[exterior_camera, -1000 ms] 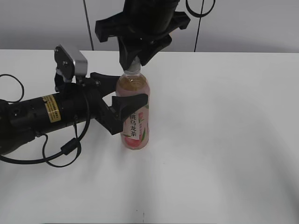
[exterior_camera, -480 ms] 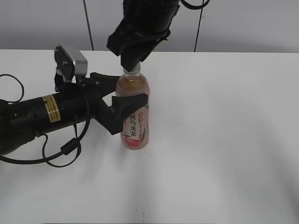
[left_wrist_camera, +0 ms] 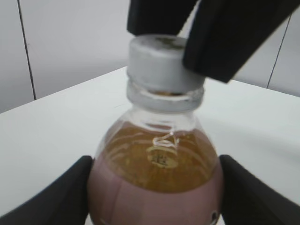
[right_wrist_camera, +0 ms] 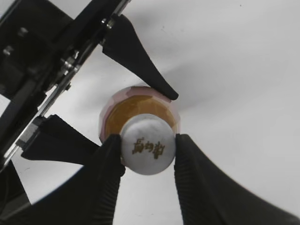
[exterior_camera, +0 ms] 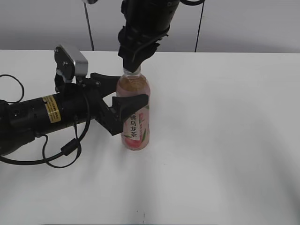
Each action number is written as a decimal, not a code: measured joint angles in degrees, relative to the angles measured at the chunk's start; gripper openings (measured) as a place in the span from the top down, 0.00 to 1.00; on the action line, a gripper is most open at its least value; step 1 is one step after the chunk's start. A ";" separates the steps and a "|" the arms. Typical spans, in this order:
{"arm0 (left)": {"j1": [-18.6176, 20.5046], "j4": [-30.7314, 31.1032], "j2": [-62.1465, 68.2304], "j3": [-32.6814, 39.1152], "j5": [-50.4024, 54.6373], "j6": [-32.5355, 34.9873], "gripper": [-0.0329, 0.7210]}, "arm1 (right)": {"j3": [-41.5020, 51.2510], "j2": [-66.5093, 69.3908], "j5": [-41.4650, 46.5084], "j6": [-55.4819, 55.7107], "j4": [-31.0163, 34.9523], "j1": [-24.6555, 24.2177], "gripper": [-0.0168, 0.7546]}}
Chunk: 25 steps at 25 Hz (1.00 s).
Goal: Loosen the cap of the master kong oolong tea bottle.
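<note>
One master kong oolong tea bottle (exterior_camera: 135,112) is standing upright near the middle of the white counter (exterior_camera: 225,140), with bare surface lying open to its right and front. The left gripper (exterior_camera: 125,104) is reaching in from the left, its jaws clenching the bottle's body. The right gripper (right_wrist_camera: 147,150) is coming from above, its jaws pinching the single cap (right_wrist_camera: 148,146).

The master kong oolong tea bottle (exterior_camera: 135,112) holds amber tea behind a pink label with a white strip of black characters, its cap (right_wrist_camera: 148,151) white with gold-brown print, on a white tabletop (exterior_camera: 225,140).
</note>
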 joint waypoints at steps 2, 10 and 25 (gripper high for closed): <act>0.00 0.00 0.00 0.00 0.00 0.00 0.33 | 0.00 0.00 -0.05 -2.11 -0.05 0.00 0.63; 0.00 0.00 0.00 0.00 0.00 0.00 0.33 | 0.00 0.00 -0.10 -11.21 -0.18 0.00 0.63; 0.00 0.15 0.00 0.00 0.00 0.00 0.33 | 0.00 0.00 -0.20 -30.18 -0.04 -0.05 0.63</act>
